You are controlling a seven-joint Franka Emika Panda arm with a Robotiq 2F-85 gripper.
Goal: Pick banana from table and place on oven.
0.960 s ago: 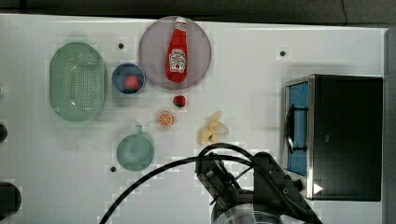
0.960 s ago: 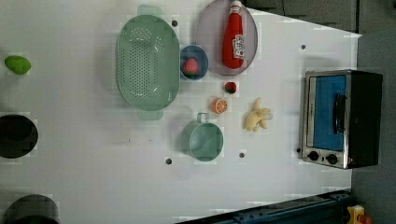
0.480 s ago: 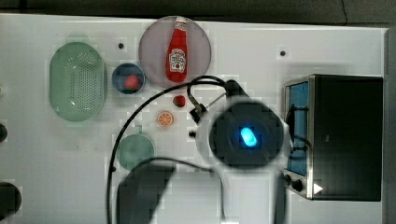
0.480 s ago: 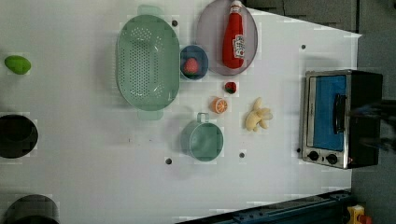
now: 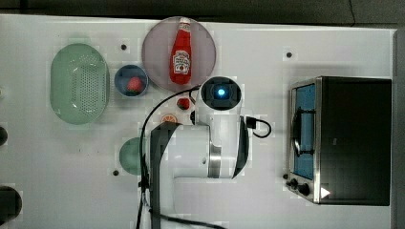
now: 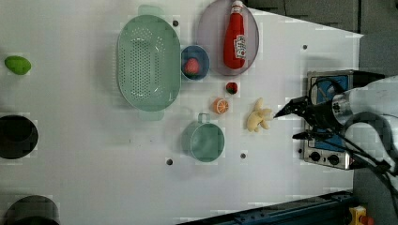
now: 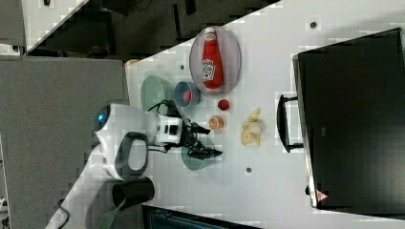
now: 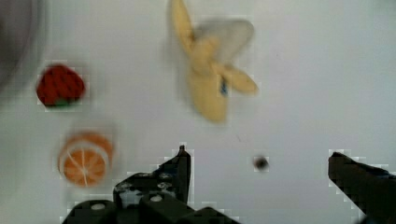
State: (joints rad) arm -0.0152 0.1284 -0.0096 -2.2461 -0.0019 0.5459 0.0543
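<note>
Since half a second ago the arm has swung out over the table; in the top view its white body now covers the banana's spot, and in the left view it has come in front of the oven.

Nearest the wrist camera, the gripper has its two black fingers spread wide, grasping nothing; one finger is cut off at the frame edge. Just beyond lies the banana, a stubby pale yellow toy with cream peel flaps splayed out, flat on the white tabletop and untouched. A small dark hole in the table shows between the fingers.

Beside the banana, away from the oven, sit a round orange slice and a small red strawberry. Past them are a teal cup, a blue bowl, a perforated green colander and a red ketchup bottle lying on a grey plate.

The oven is boxy, with a black top, blue glass and a black handle.
</note>
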